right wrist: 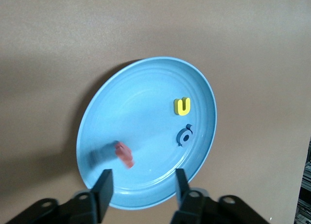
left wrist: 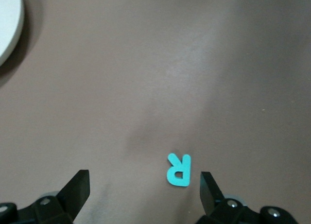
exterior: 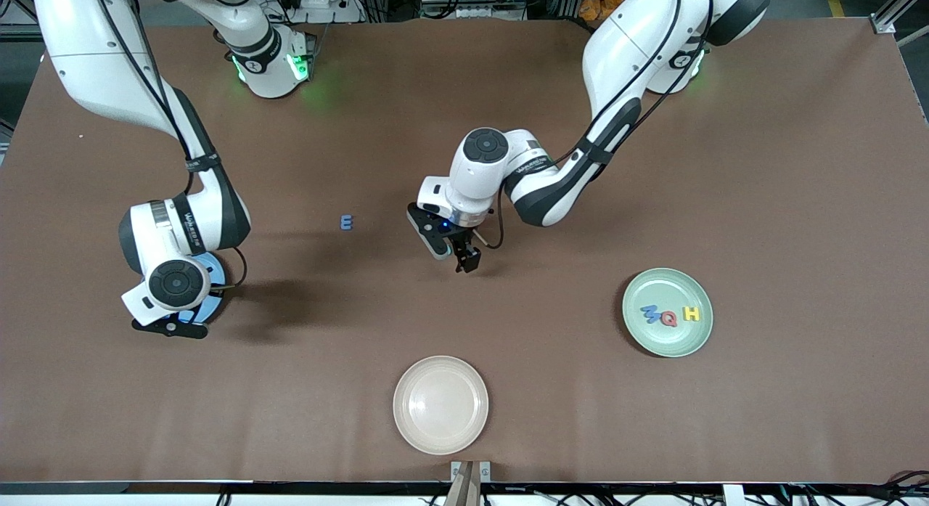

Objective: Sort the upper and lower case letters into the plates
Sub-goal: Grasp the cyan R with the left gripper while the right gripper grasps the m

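Note:
My left gripper [exterior: 465,260] is open, low over the middle of the table. In the left wrist view [left wrist: 143,195] a teal R [left wrist: 179,169] lies flat on the table between the fingers, close to one finger [left wrist: 209,191]. My right gripper [exterior: 173,323] is open over the sky blue plate [exterior: 215,271]. That plate [right wrist: 146,102] holds a yellow u [right wrist: 182,106] and a dark blue letter [right wrist: 185,135]; a blurred red letter [right wrist: 124,154] is falling toward it. The mint green plate [exterior: 668,343] holds a blue letter [exterior: 651,313], a red Q [exterior: 668,318] and a yellow H [exterior: 692,313]. A blue letter [exterior: 347,222] lies alone on the table.
A cream-beige plate [exterior: 440,404] sits near the front edge of the table; its rim shows in the left wrist view [left wrist: 7,25]. The brown table [exterior: 762,201] holds a teal R under the left arm's end.

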Controlling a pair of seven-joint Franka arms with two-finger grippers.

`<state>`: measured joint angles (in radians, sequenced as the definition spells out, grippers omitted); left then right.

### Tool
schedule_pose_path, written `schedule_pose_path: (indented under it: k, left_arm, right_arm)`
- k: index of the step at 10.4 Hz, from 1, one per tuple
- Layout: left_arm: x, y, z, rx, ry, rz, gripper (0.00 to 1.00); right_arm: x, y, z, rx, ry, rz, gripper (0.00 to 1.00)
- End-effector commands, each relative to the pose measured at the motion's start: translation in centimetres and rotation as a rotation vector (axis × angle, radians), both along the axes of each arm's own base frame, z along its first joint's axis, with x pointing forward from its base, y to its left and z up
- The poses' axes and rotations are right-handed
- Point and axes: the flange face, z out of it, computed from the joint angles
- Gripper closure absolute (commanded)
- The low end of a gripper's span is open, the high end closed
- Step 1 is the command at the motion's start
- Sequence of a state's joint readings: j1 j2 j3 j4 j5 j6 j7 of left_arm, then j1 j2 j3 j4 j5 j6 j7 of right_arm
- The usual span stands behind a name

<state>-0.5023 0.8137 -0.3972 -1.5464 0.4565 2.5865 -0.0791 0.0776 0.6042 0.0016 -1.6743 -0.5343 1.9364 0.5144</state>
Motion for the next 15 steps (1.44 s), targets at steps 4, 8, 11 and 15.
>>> schedule_pose_path:
  k: [4, 8, 11, 15]
  left_arm:
    - [-0.8, -1.1, -2.4, 0.002, -0.01, -0.045, 0.0]
    - [-1.2, -1.3, -3.7, 0.01, -0.014, -0.048, 0.0]
    - [-1.2, -1.1, -4.7, 0.02, -0.008, -0.056, 0.0]
    - [-1.5, -1.6, -5.8, 0.042, -0.026, -0.083, 0.04]
  right_arm:
    - [-2.5, 9.9, 0.8, 0.087, 0.012, -0.004, 0.0]
    - [-2.5, 11.4, 0.6, 0.093, -0.006, -0.02, 0.0]
    - [-1.7, 12.1, 1.3, 0.104, -0.029, -0.017, 0.0]
    - [-2.8, 16.4, 1.4, 0.169, -0.028, -0.028, 0.0]
